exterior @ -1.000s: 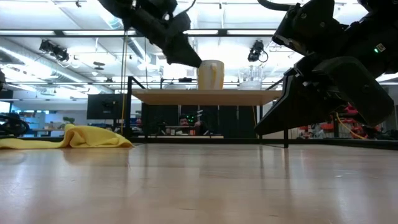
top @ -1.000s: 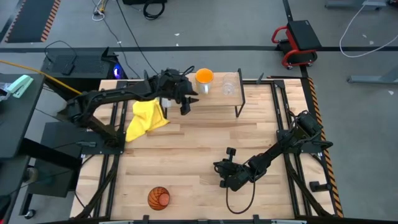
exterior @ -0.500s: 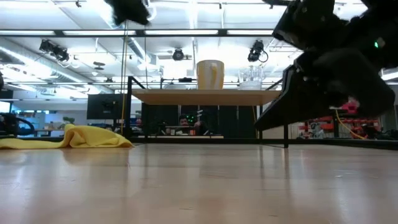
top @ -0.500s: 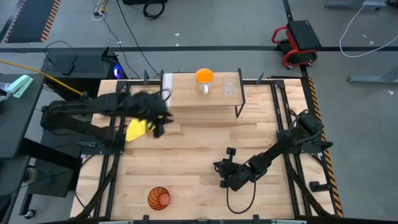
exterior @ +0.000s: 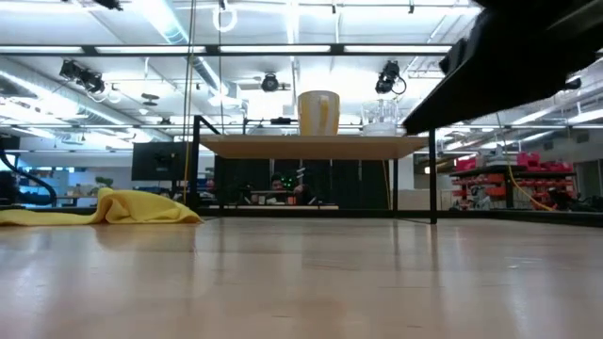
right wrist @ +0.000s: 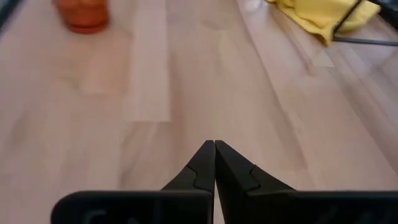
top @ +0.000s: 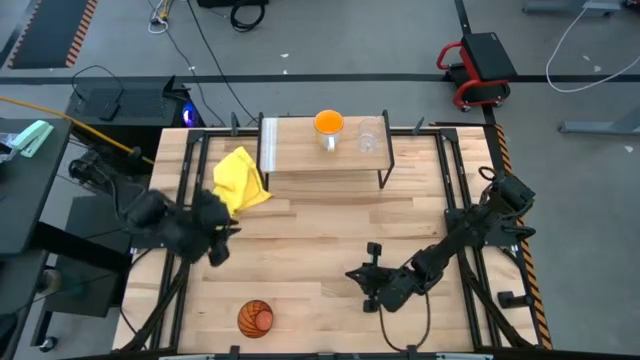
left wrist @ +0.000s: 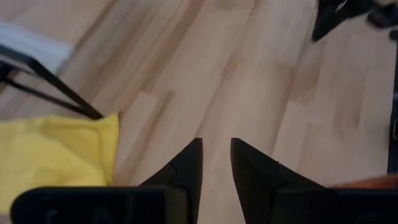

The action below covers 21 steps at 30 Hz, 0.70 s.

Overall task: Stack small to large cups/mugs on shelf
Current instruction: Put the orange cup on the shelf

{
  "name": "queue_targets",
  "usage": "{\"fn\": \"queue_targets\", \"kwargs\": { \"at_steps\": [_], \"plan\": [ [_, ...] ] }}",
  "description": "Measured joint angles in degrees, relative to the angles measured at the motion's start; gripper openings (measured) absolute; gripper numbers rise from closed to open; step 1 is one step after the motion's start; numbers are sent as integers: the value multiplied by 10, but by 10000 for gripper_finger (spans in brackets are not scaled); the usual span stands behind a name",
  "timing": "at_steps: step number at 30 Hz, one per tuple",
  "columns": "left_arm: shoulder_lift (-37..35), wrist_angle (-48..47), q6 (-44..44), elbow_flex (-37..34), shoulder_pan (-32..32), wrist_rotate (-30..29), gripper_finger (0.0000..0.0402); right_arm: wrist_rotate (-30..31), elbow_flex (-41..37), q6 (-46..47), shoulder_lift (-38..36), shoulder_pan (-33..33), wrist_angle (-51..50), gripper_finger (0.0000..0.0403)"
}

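Note:
The orange mug [top: 328, 124] with its white handle and the small clear cup [top: 368, 140] stand side by side on the shelf [top: 300, 155] at the table's far edge. In the low view the mug [exterior: 319, 113] and the clear cup [exterior: 381, 117] stand on the shelf board [exterior: 316, 144]. The ribbed tumbler [top: 255, 318] lies near the table's near edge, also in the right wrist view [right wrist: 81, 15]. My left gripper [top: 215, 247] hovers at the table's left side, slightly open [left wrist: 216, 149], touching nothing. My right gripper [top: 366, 287] is shut [right wrist: 214, 145] over bare table right of the tumbler.
A yellow cloth [top: 240, 180] lies on the table by the shelf's left legs, and it shows in the low view [exterior: 104, 207]. Bare wood [top: 320, 230] spans the table's middle between shelf and tumbler. The right arm [exterior: 528, 56] crosses the low view's upper right.
My left gripper has drawn back from beside the mug at the shelf toward the table's left and near edges, passing over the yellow cloth. The mug and the clear cup have stayed on the shelf. My right arm has risen in the low view.

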Motion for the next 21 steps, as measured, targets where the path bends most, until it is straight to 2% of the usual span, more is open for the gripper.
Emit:
{"fn": "queue_targets", "kwargs": {
  "at_steps": [5,13,21],
  "plan": [
    [52,-59,-138,0,-102,-48,77,-3,0,8,-8,29,0,16],
    [157,-131,-363,0,-212,-52,66,-6,0,37,-8,49,1,15],
    [270,-114,-456,0,-277,-56,72,-14,0,35,-7,49,5,15]
  ]
}}
